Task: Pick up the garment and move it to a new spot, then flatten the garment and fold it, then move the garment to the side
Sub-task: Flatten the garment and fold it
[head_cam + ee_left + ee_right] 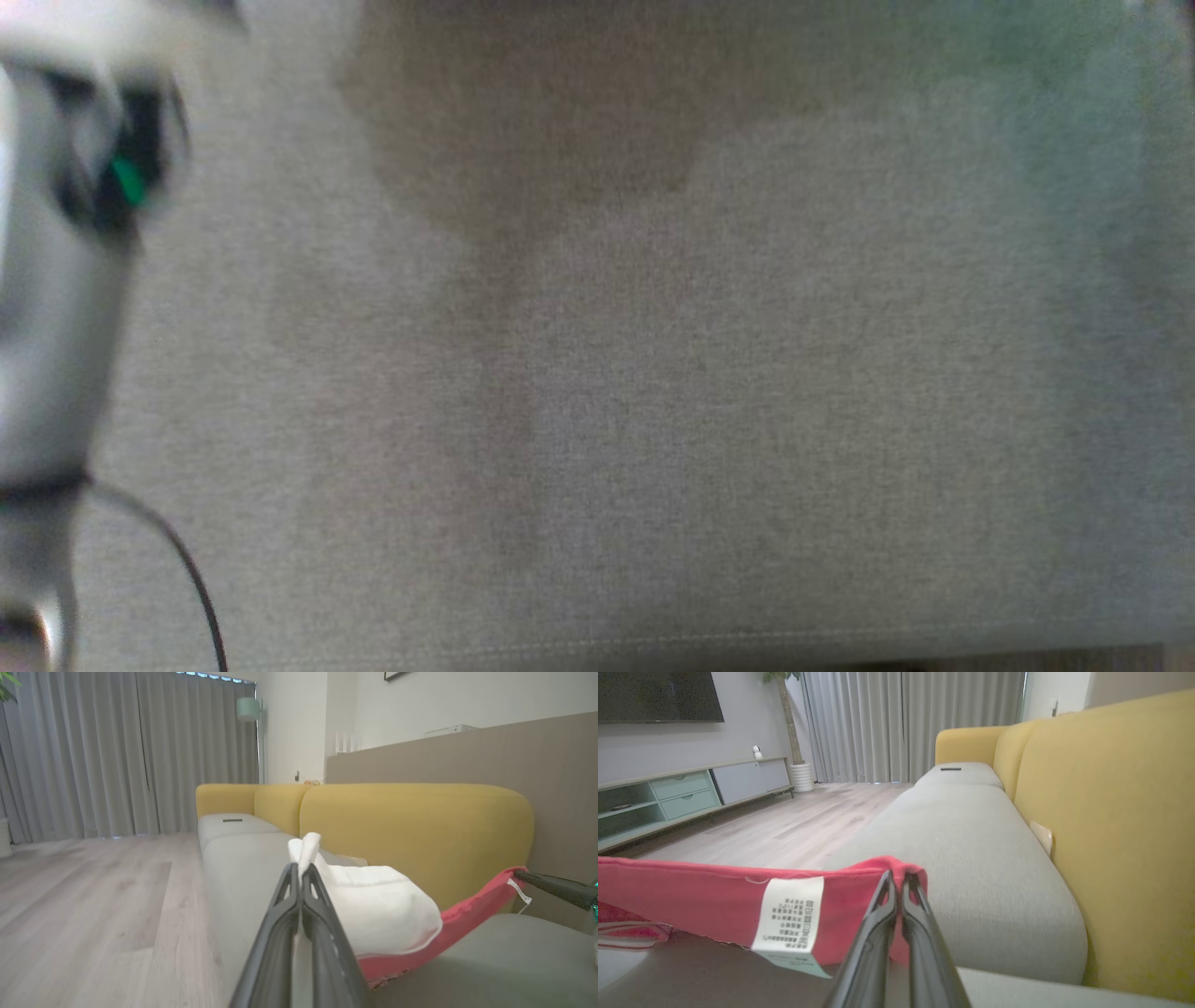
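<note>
The garment (387, 905) is red and white and hangs stretched just above the grey sofa seat (490, 961). My left gripper (300, 870) is shut on a white fold of it. The red edge runs right to my right gripper (518, 873), which pinches that end. In the right wrist view my right gripper (898, 879) is shut on the red hem of the garment (691, 896), beside a white care label (789, 919). In the head view a blurred pale forearm (56, 327) rises along the left edge over the grey seat (653, 373).
A yellow sofa back (1111, 812) runs along the grey cushions (962, 826). A small dark object (950, 769) lies on the far cushion. Wooden floor (794, 821) lies in front of the sofa, with a low cabinet (691, 788) and curtains (901, 723) beyond.
</note>
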You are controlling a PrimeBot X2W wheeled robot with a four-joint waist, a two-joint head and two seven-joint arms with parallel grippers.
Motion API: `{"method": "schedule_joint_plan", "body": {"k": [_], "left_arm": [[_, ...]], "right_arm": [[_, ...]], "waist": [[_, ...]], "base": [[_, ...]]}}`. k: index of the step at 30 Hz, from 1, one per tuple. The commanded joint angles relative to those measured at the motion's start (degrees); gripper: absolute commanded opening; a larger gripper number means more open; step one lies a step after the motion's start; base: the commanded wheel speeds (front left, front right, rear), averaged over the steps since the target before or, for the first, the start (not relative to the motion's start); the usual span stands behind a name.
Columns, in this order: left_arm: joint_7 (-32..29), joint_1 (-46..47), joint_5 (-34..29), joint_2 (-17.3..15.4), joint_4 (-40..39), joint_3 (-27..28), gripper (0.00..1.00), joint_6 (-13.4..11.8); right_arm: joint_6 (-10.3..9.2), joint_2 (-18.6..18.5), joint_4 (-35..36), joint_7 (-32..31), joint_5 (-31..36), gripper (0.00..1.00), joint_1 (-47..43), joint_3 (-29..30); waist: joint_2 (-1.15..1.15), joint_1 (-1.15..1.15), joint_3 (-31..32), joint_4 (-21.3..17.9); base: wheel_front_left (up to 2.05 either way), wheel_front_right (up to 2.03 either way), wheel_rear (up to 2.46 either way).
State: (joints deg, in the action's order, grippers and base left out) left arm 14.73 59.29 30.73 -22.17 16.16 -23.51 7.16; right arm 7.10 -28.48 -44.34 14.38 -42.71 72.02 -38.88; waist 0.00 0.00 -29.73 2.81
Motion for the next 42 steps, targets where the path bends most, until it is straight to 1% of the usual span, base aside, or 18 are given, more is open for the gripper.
{"method": "schedule_joint_plan", "body": {"k": [1,3,7,8,10,14,15,19,23,27,31,34,37,40,42], "left_arm": [[0.3,-6.5,1.1,-3.8,-4.2,1.7,0.0,0.3],[0.3,-14.1,1.7,-3.9,-6.3,1.8,0.0,0.3],[0.3,-27.3,0.2,-5.1,-9.3,0.1,0.0,0.3],[0.3,-27.3,0.2,-5.1,-9.3,0.1,0.0,0.3],[0.3,-32.8,-0.9,-5.4,-10.1,-0.2,0.0,0.3],[0.3,-42.2,-4.6,-5.4,-11.7,0.1,0.0,0.3],[0.3,-46.0,-6.3,-4.7,-11.9,0.8,0.0,0.3],[0.3,-52.1,-9.4,-3.6,-12.6,2.0,0.0,0.3],[0.3,-56.5,-11.2,-2.8,-13.2,3.4,0.0,0.3],[0.3,-58.8,-12.4,-3.0,-13.7,3.9,0.0,0.3],[0.3,-57.9,-12.3,-2.3,-13.5,4.8,0.0,0.3],[0.3,-54.8,-11.8,-1.3,-11.9,4.7,0.0,0.3],[0.3,-50.3,-11.4,-0.2,-9.7,4.2,0.0,0.3],[0.3,-45.7,-11.3,0.6,-7.1,3.0,0.0,0.3],[0.3,-42.5,-11.5,0.5,-5.0,1.5,0.0,0.3]], "right_arm": [[0.39,-1.9,2.7,0.5,-2.4,0.0,-6.6,-0.4],[0.39,-3.2,4.0,0.5,-4.1,0.0,-12.5,-0.8],[0.39,-5.4,7.3,0.6,-7.7,0.0,-23.7,-0.4],[0.39,-5.4,7.3,0.6,-7.7,0.0,-23.7,-0.4],[0.39,-6.0,9.1,0.6,-9.0,0.0,-29.0,1.8],[0.39,-5.4,13.1,0.6,-8.5,0.0,-39.9,7.1],[0.39,-4.6,14.6,0.6,-7.3,0.0,-45.2,9.4],[0.39,-3.3,18.2,0.6,-5.1,0.0,-55.3,13.1],[0.39,-2.5,22.1,0.2,-2.5,0.0,-64.0,17.2],[0.39,-1.0,27.4,-2.3,0.2,0.0,-70.8,22.3],[0.39,1.8,32.9,-6.2,3.3,0.0,-73.7,27.2],[0.39,4.5,35.4,-9.1,5.2,0.0,-73.4,30.4],[0.39,6.6,36.3,-11.5,7.1,0.0,-71.5,32.5],[0.39,7.8,36.2,-13.4,8.7,0.0,-68.7,33.2],[0.39,8.2,35.7,-14.4,9.5,0.0,-66.5,33.3]], "waist": [[0.0,0.0,5.3,0.5],[0.0,0.0,8.0,0.5],[0.0,0.0,12.9,0.3],[0.0,0.0,12.9,0.3],[0.0,0.0,14.8,0.3],[0.0,0.0,17.7,-0.1],[0.0,0.0,19.2,-0.1],[0.0,0.0,21.7,0.1],[0.0,0.0,22.8,0.5],[0.0,0.0,23.0,0.9],[0.0,0.0,21.8,1.1],[0.0,0.0,20.5,1.5],[0.0,0.0,18.7,1.8],[0.0,0.0,16.8,1.9],[0.0,0.0,15.6,1.9]], "base": [[0.0,0.0,0.0],[0.0,0.0,0.0],[0.0,0.0,0.0],[0.0,0.0,0.0],[0.0,0.0,0.0],[0.0,0.0,0.0],[0.0,0.0,0.0],[0.0,0.0,0.0],[0.0,0.0,0.0],[0.0,0.0,0.0],[0.0,0.0,0.0],[0.0,0.0,0.0],[0.0,0.0,0.0],[0.0,0.0,0.0],[0.0,0.0,0.0]]}}
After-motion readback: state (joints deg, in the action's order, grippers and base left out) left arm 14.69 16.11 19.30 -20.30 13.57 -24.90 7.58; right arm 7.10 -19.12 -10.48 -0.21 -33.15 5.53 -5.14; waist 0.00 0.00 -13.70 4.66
